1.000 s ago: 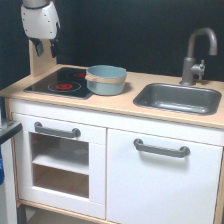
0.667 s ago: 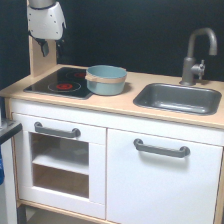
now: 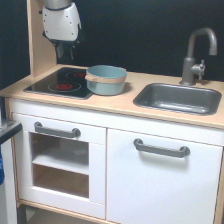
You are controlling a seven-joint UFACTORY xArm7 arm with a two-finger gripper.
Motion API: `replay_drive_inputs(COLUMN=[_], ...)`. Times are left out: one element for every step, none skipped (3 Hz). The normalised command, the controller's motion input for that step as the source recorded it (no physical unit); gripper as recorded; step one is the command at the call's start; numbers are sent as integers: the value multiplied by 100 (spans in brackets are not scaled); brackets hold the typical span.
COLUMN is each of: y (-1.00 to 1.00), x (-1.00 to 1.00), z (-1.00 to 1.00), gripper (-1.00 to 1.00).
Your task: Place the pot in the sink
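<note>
Blue-grey pot [image 3: 105, 79]: stood upright at the stovetop [image 3: 60, 82] edge, well apart from the sink [image 3: 177, 97].
Gripper [image 3: 65, 50]: hung above the stovetop, behind the pot; finger state could not be told.
Advice: approach from above, grip one rim wall squarely, lift clear before crossing the counter [image 3: 125, 101].

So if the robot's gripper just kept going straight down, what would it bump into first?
Most likely the black stovetop. The gripper points down above its back part, to the exterior view's left of the pot. Depth is hard to judge from this one view, so it might miss.
</note>
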Motion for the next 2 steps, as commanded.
replay_drive_inputs(y=[31,22], x=[50,37], z=[-32,-57], gripper=[100,100])
